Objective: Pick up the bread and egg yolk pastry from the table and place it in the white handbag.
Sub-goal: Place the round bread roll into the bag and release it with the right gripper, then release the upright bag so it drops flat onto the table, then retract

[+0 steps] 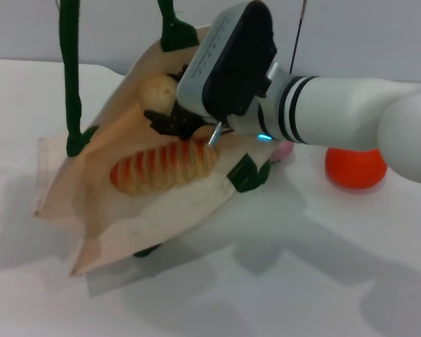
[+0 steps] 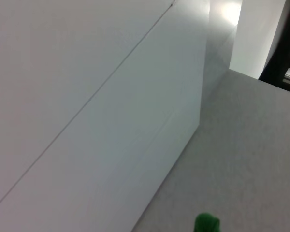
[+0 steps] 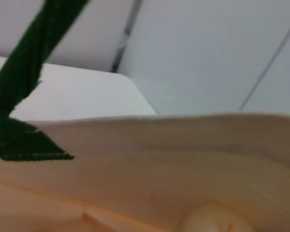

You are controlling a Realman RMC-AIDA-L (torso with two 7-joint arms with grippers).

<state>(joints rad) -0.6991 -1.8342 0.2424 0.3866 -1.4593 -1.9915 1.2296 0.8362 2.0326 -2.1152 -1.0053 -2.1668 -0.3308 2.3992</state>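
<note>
The white handbag (image 1: 126,232) lies tilted open on the table, and its dark green handles (image 1: 71,77) rise out of the top of the head view. The striped bread (image 1: 165,165) lies inside the bag. The pale egg yolk pastry (image 1: 158,91) is inside the bag's far end, right beside my right gripper (image 1: 170,121), which reaches into the opening. The right wrist view shows the bag's wall (image 3: 159,150), a handle (image 3: 24,67) and the pastry (image 3: 212,220) close below. My left gripper is out of view; its wrist view shows only a green handle tip (image 2: 206,224).
An orange ball (image 1: 356,167) sits on the table to the right of the bag, partly behind my right arm. A pink bun (image 1: 284,151) peeks out beside the bag's right handle patch. The white table stretches in front of the bag.
</note>
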